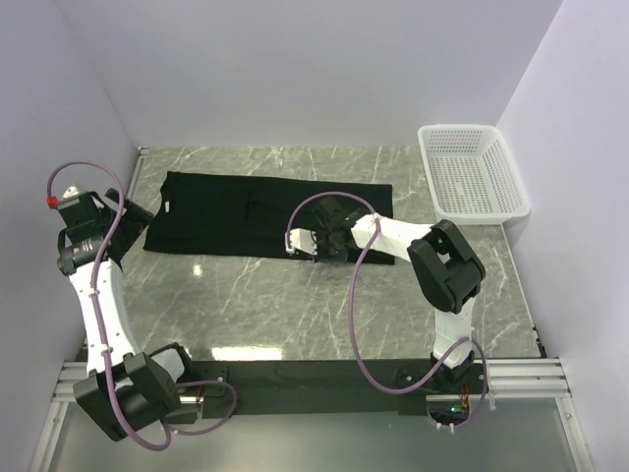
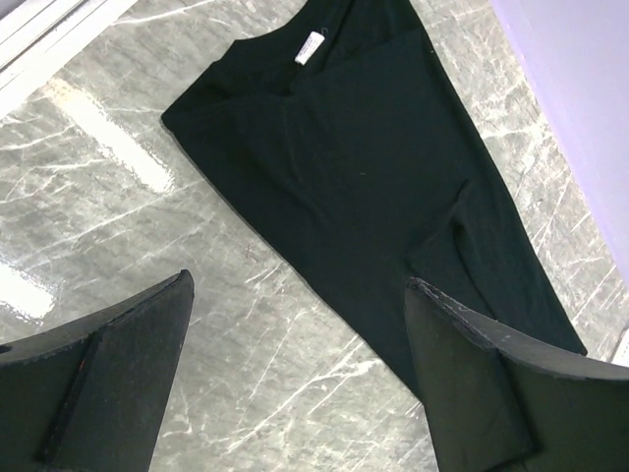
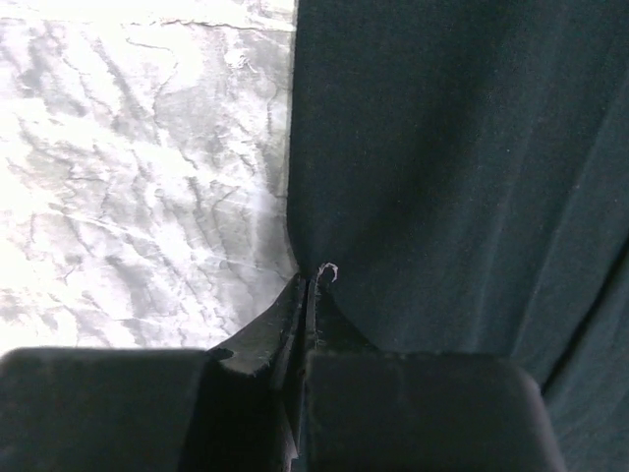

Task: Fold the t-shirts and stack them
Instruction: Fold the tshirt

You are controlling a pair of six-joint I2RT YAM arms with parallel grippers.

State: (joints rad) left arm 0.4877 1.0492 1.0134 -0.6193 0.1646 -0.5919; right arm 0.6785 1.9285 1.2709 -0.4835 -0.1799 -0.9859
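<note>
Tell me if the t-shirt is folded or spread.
Partly folded: the t-shirt lies as a long narrow strip, no sleeves showing, one layer lapped over.

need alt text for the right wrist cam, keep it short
The right gripper is pinched shut on the edge of a black t-shirt, and the cloth puckers at its fingertips. The shirt fills the right side of the view and the grey marble table lies bare on the left.
</note>
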